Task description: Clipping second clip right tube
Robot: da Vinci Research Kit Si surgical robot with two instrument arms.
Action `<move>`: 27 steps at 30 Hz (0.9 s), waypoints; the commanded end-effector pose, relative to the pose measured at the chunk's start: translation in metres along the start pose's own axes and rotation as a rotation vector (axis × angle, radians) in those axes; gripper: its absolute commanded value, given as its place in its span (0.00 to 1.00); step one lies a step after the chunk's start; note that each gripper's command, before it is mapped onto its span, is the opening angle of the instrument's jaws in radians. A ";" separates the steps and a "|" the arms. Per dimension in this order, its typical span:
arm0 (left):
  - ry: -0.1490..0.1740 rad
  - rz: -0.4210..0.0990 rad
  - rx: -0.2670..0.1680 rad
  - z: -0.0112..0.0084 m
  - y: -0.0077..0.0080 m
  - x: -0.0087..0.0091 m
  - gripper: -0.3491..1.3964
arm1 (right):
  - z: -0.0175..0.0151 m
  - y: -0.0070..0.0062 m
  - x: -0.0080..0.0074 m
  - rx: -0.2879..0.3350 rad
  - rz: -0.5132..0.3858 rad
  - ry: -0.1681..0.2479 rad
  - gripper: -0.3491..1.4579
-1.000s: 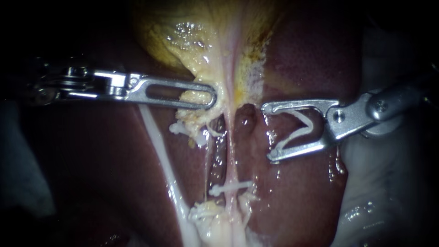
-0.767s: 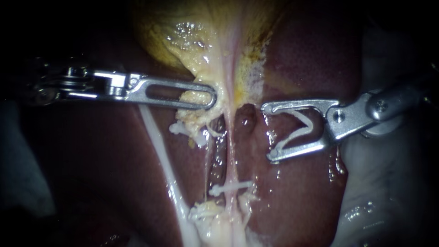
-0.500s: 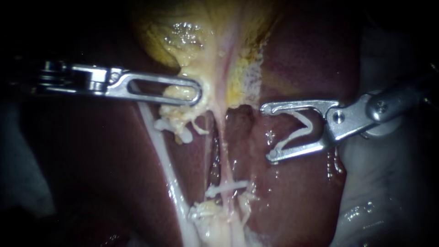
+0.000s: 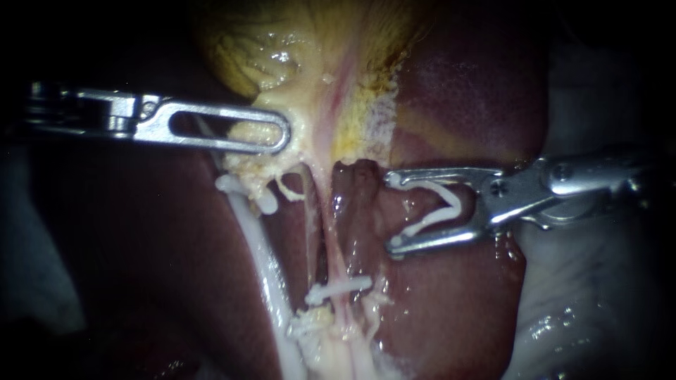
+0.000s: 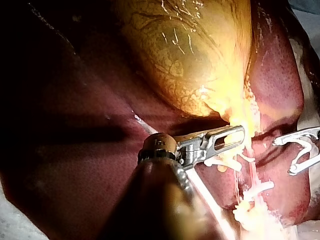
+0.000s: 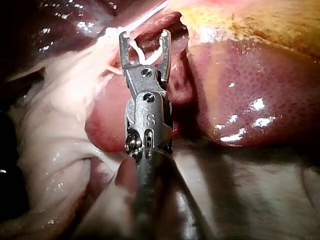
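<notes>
The left instrument is lying level, coming in from the left. Its hand is pinching the lower edge of the gallbladder, with the jaws lying together on the tissue. The right instrument is pointing in from the right, slightly tilted. Its hand is standing wide, both jaws cradling an open clip between them.

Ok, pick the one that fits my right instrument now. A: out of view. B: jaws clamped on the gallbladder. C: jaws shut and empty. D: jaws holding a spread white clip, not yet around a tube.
D: the right instrument's jaws carry the spread white clip, its mouth beside the tube, not around it.
</notes>
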 end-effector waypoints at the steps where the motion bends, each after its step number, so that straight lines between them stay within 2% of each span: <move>1: -0.001 0.000 -0.003 0.0000 -0.0001 0.0000 0.00 | 0.0006 0.0000 -0.0002 0.005 0.017 -0.005 0.46; 6: 0.000 0.005 -0.002 0.0001 -0.0003 0.0001 0.00 | 0.0036 0.0005 -0.0019 0.001 0.076 -0.057 0.45; 11: -0.001 0.005 -0.002 0.0002 -0.0004 0.0001 0.00 | 0.0061 0.0011 -0.0041 0.004 0.131 -0.064 0.45; 15: -0.001 0.005 -0.002 0.0002 -0.0004 0.0001 0.00 | 0.0076 0.0009 -0.0050 0.028 0.158 -0.074 0.45; 17: -0.001 0.005 -0.003 0.0002 -0.0004 0.0001 0.00 | 0.0082 0.0007 -0.0050 0.041 0.173 -0.062 0.45; 21: 0.001 0.005 -0.001 0.0003 -0.0004 0.0001 0.00 | 0.0090 0.0006 -0.0045 0.079 0.212 -0.008 0.44; 27: 0.000 0.005 -0.001 0.0004 -0.0004 0.0001 0.00 | 0.0095 0.0003 -0.0042 0.096 0.230 0.024 0.42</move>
